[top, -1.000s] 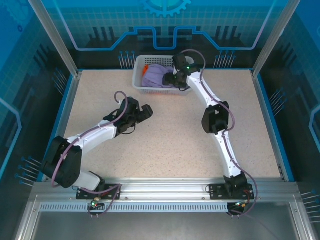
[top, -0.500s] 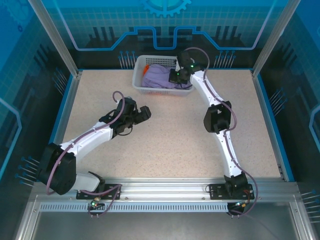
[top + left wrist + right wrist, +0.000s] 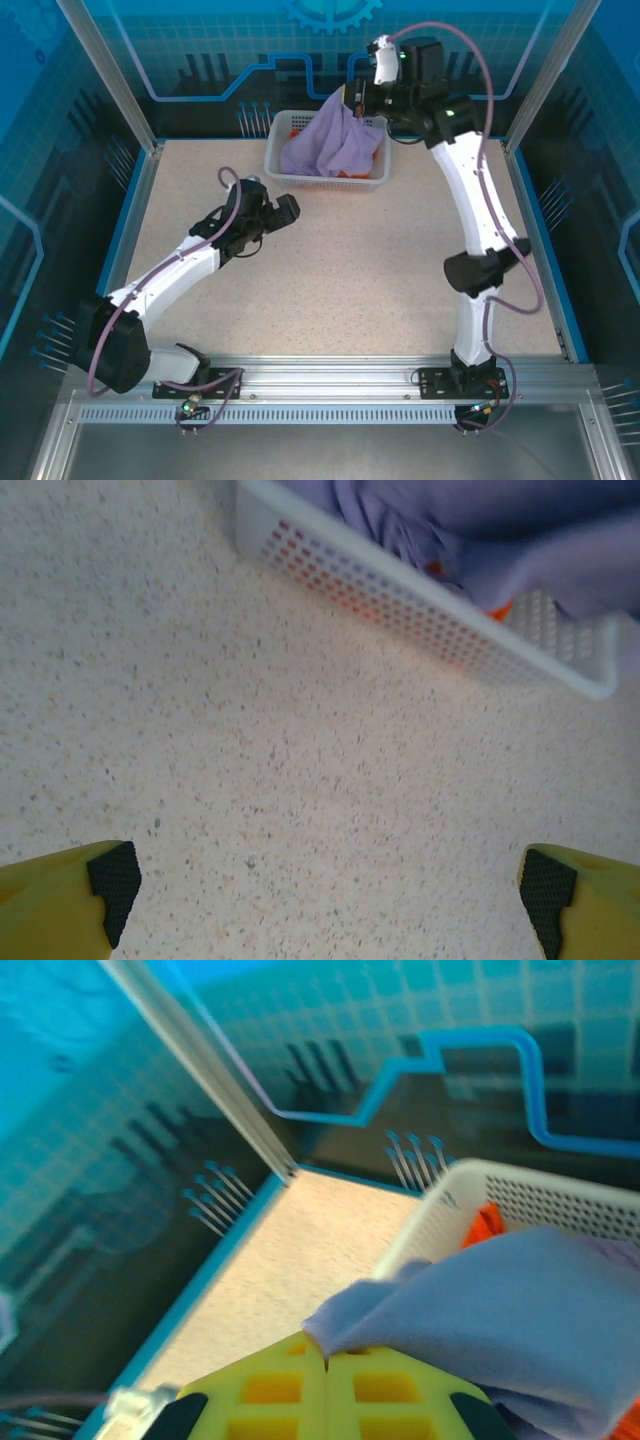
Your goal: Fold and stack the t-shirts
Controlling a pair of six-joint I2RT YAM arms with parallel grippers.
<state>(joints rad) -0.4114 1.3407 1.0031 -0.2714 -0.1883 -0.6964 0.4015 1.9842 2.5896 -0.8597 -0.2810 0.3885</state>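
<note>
Grips with the right gripper, jaws pressed together on an edge fold of the purple shirt. Holds that pinch high above the far right corner of the basket, toward the far side of the table. Lets the cloth drape down and left from there in a loose fan, lower end inside the basket. Leaves the orange shirt underneath in the basket, peeking out at the far left corner and along the near wall.

Hovers with the left gripper spread wide and empty over bare table, near and left of the basket, well apart from both shirts.

Judging by the drape: light and limp, with no stiffness at all. Likely to sag, swing and bunch from a single pinch, and perhaps to snag the mesh or drag the orange shirt along. Not fragile and not slippery, though liable to slide out of a thin pinch. Better to take hold at two points along one hem or at both shoulders, one per gripper, so as to spread it flat on the table. Cannot tell from here whether hem, sleeve or collar is in the jaws.
</note>
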